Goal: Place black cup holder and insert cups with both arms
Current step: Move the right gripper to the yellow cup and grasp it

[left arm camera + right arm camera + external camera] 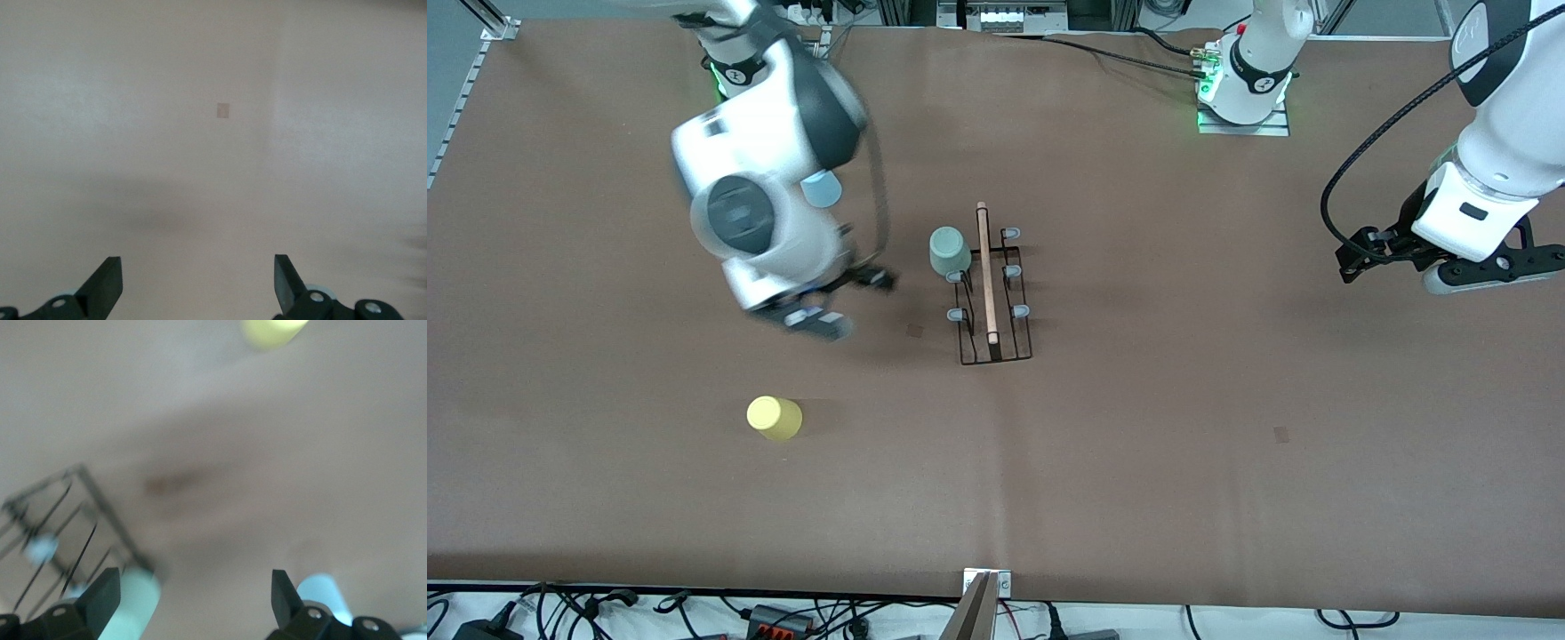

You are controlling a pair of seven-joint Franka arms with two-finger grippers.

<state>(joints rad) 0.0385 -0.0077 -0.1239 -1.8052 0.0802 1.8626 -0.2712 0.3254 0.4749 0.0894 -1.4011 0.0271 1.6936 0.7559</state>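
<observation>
The black cup holder [993, 302] stands mid-table, its wooden rod handle [985, 271] running along its length. A sage green cup [950, 251] sits bottom-up on its farthest prong, on the right arm's side. The light blue cup [821, 188] shows partly under the right arm. A yellow cup [774, 418] lies on the table nearer the front camera. My right gripper [818, 318] [193, 597] is open and empty, in the air beside the holder [60, 520]. My left gripper [1494, 267] [198, 283] hangs open and empty over bare table at the left arm's end, waiting.
A brown cloth [1138, 444] covers the table. Small dark patches mark it near the holder [915, 330] and toward the left arm's end [1281, 435] [223, 110]. Cables [783, 613] and a metal bracket [987, 587] line the front edge.
</observation>
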